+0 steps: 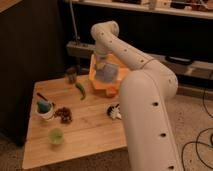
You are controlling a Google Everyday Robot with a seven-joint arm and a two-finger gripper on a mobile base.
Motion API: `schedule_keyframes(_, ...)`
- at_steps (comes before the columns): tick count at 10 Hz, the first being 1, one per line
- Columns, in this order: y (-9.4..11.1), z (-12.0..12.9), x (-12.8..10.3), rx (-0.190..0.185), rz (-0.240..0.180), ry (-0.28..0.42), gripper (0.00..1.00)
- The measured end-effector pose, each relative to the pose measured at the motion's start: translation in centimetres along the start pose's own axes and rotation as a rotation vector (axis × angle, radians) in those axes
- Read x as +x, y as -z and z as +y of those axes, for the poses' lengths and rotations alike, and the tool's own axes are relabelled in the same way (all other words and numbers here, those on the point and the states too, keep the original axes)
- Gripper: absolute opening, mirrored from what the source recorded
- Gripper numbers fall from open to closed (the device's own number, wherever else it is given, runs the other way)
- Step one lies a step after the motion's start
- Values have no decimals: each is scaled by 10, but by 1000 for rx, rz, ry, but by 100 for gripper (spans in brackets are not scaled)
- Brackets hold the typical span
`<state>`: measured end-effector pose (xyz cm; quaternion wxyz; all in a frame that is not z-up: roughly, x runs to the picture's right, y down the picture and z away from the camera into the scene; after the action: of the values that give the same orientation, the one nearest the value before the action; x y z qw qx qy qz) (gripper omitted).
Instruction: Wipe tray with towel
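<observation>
The white arm (146, 80) rises from the lower right, bends over at the top and drops its hand (102, 64) into the far part of the orange tray (92, 75). The tray sits on the far right part of the wooden counter (90, 129).

The towel (107, 76) is a pale grey-blue patch seen against the tray. It starts right under the hand and spreads from there toward the tray's near side. The hand meets the towel's far edge, or hangs just above it; I cannot tell which. I also cannot tell whether the hand is apart, together or clamped on the cloth.

The towel looks roughly square and flat, with no clear long axis. Its edges run about in line with the tray's walls. The tray is turned a little on the counter, so its near left corner points toward the counter's middle.

- Just outside the tray's near wall lies a small orange-red thing (111, 92).
- Nearer than that is a black-and-white object (114, 111).
- Left of the tray lies a green pepper (81, 90), its length running away from the viewer.
- Beyond the pepper stands a dark jar (71, 75).
- Well left of the tray are a white cup (46, 111) with something blue in it, a brown heap (63, 115) and a green cup (55, 136).
</observation>
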<state>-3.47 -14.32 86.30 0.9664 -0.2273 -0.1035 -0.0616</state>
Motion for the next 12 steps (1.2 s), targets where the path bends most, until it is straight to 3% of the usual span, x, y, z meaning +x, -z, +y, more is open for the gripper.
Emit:
schedule_keyframes(11, 1, -1, 2, 3, 4, 2, 0)
schedule_keyframes(12, 7, -9, 3, 39, 8, 14, 0)
